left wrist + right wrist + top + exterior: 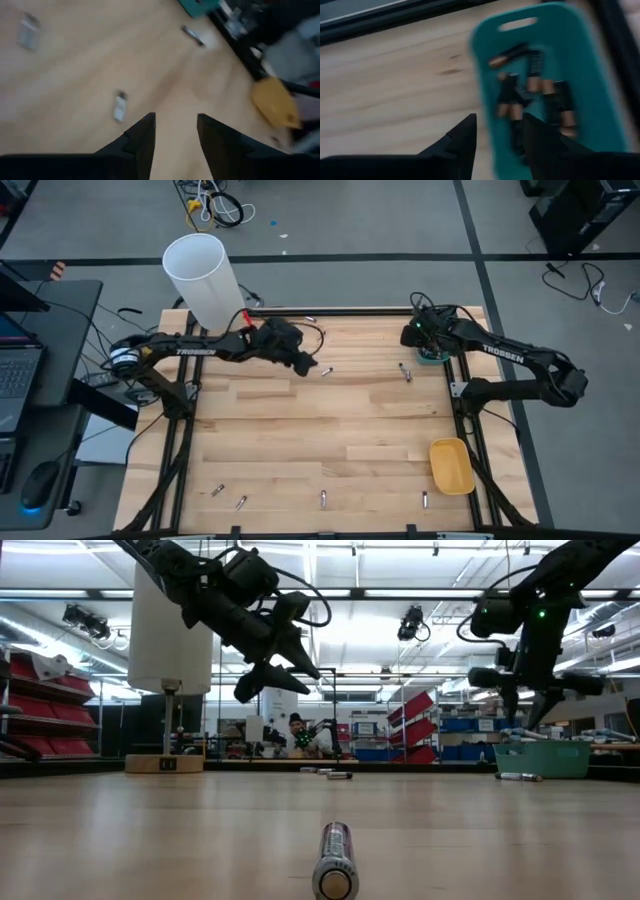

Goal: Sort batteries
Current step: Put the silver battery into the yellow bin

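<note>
Silvery batteries lie scattered on the wooden table: one (326, 372) just beyond my left gripper (300, 363), one (406, 370) near the teal tray (432, 356), several along the near edge (323, 499). My left gripper (176, 135) hangs open above the wood, with a battery (119, 106) ahead of it. My right gripper (420, 340) hangs open over the teal tray (555, 75), where several dark batteries (535, 100) lie. Nothing sits between either gripper's fingers.
A yellow tray (451, 465) stands near the right front corner. A tall white cylinder (205, 280) rises at the far left corner. One battery (336, 860) lies close to the low camera. Bare wood fills the table's middle.
</note>
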Action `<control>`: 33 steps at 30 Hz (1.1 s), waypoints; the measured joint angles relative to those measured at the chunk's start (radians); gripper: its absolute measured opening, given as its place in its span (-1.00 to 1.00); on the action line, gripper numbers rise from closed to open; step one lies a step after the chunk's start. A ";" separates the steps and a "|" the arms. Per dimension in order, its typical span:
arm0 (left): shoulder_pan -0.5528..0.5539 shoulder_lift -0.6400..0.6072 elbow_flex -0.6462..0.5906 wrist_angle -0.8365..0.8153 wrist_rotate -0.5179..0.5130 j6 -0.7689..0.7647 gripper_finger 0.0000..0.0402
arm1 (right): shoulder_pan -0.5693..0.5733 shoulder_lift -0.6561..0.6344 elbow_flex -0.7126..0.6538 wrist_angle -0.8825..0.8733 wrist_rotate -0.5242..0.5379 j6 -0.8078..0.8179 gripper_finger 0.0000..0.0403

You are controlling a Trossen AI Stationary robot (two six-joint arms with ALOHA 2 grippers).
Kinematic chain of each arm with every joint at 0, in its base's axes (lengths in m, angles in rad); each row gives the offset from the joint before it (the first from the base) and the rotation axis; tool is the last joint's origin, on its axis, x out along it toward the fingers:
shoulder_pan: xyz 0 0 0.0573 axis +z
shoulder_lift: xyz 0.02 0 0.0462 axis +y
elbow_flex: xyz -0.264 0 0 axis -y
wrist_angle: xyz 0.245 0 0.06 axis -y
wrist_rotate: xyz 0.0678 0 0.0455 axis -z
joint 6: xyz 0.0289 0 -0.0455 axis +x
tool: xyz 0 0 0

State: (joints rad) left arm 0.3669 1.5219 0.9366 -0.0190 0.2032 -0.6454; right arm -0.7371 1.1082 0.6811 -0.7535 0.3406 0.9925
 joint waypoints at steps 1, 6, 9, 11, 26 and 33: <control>0.012 0.000 0.013 -0.019 -0.020 0.026 -0.17 | 0.015 -0.005 0.000 0.018 -0.021 -0.011 -0.28; 0.087 0.040 0.091 -0.092 -0.099 0.191 -0.02 | 0.102 -0.035 0.000 0.107 -0.100 -0.018 -0.27; 0.143 0.114 0.152 -0.150 -0.097 0.293 0.01 | 0.159 -0.051 0.000 0.162 -0.116 0.011 -0.28; 0.172 0.174 0.196 -0.175 -0.094 0.342 0.01 | 0.191 -0.058 0.000 0.187 -0.118 0.034 -0.28; 0.214 0.470 0.479 -0.361 -0.131 0.540 0.00 | 0.412 -0.063 0.000 0.260 -0.126 0.170 -0.30; 0.212 0.562 0.571 -0.391 -0.366 0.580 0.00 | 0.448 -0.063 0.000 0.260 -0.084 0.208 -0.30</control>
State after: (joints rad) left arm 0.5784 2.0838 1.5072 -0.4097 -0.1624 -0.0656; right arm -0.2895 1.0451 0.6811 -0.4938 0.2566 1.2002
